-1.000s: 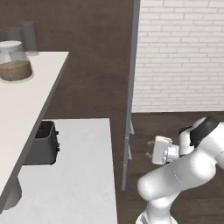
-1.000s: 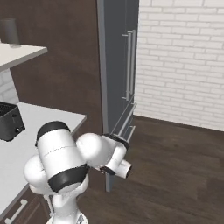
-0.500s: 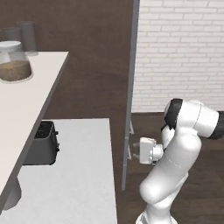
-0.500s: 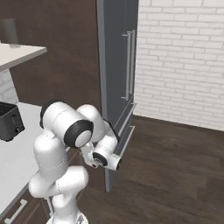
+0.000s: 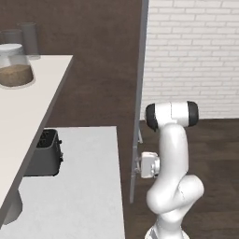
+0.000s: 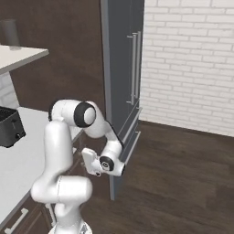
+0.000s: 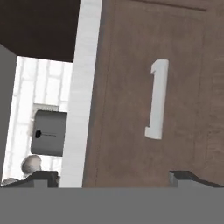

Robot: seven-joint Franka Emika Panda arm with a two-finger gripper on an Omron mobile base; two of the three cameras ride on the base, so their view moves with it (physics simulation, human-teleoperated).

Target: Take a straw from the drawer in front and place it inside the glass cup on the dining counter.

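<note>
One gripper (image 7: pixel 113 177), fingers spread wide and holding nothing, faces the brown drawer (image 7: pixel 148 87) front.

Left to right in the left base view: jar of brown grains (image 5: pixel 15 65) and grey tumblers (image 5: pixel 29 39) at the far left edge of the upper white counter (image 5: pixel 32 107); black toaster (image 5: pixel 44 153) on the lower grey worktop (image 5: pixel 84 186), tucked under that counter's edge; tall grey fridge (image 6: pixel 121 82) beside the arm; white brick wall (image 5: pixel 196 51), dark wood floor (image 6: pixel 183 183). Drawer's white handle (image 7: pixel 156 99) is near the fingertips; straw hidden.

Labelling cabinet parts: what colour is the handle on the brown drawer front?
White, clearest in the hand view: handle on drawer.
</note>
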